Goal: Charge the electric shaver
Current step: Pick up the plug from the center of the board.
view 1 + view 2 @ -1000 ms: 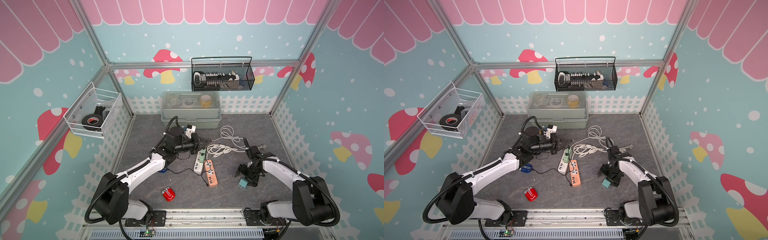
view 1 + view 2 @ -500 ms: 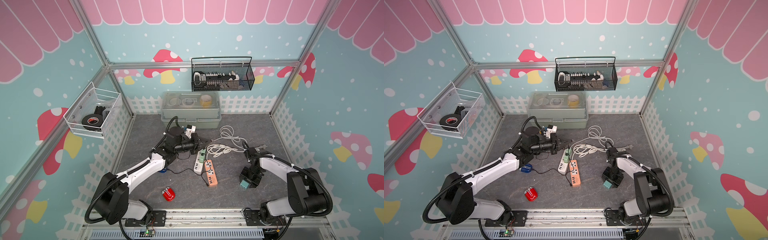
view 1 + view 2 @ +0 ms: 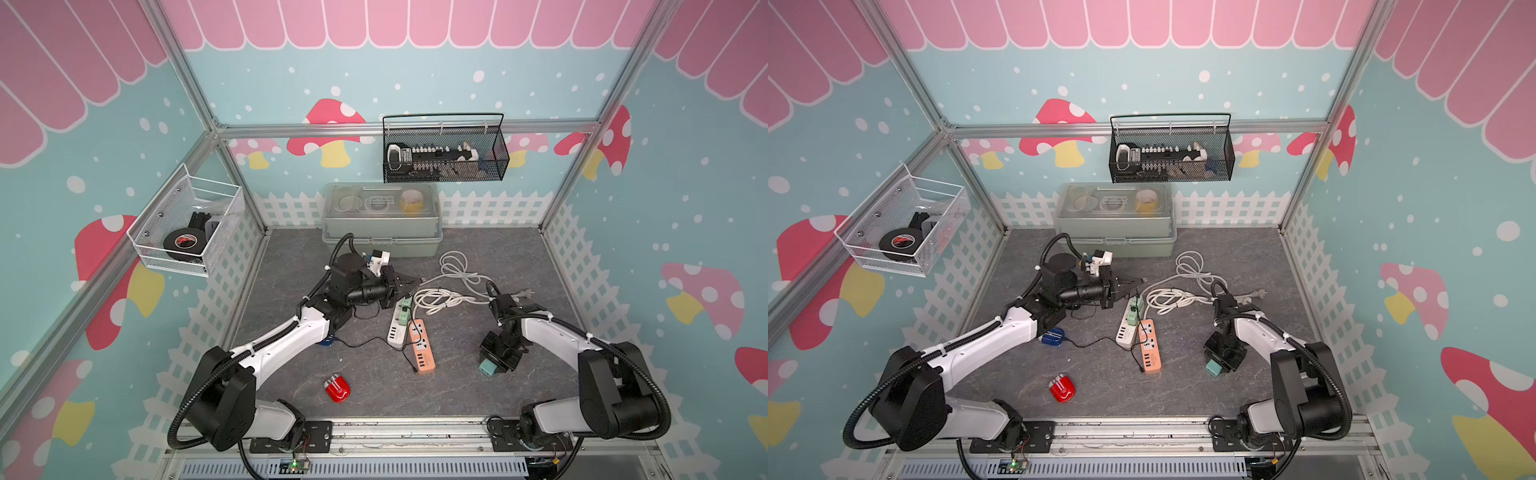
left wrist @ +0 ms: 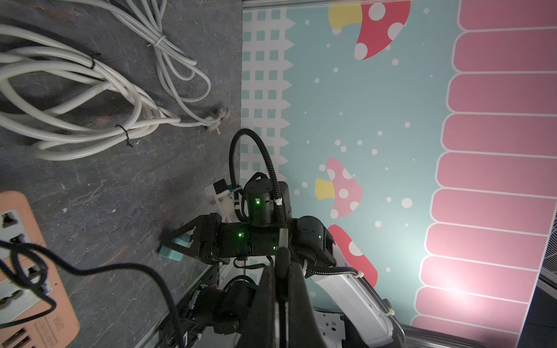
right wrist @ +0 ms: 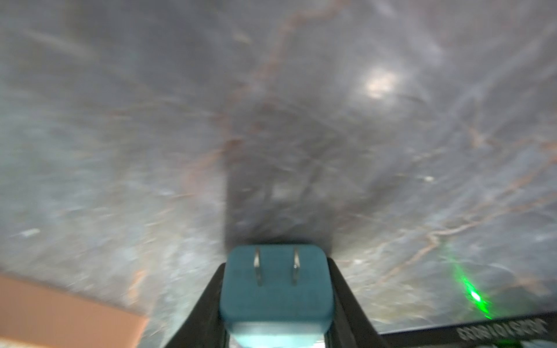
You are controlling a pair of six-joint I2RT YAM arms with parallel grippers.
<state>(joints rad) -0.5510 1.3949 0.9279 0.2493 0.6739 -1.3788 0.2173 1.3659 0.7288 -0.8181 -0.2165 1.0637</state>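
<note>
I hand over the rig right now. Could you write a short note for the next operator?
Left gripper: shut, over the white power strip; whether it pinches anything I cannot tell.
Right gripper: closed on the teal adapter, prongs facing out.
Blue corded device: beside the left arm. Red device: at front, free. Either may be the shaver.
Done: adapter gripped.
Left: plug it into a strip, connect the shaver.
</note>
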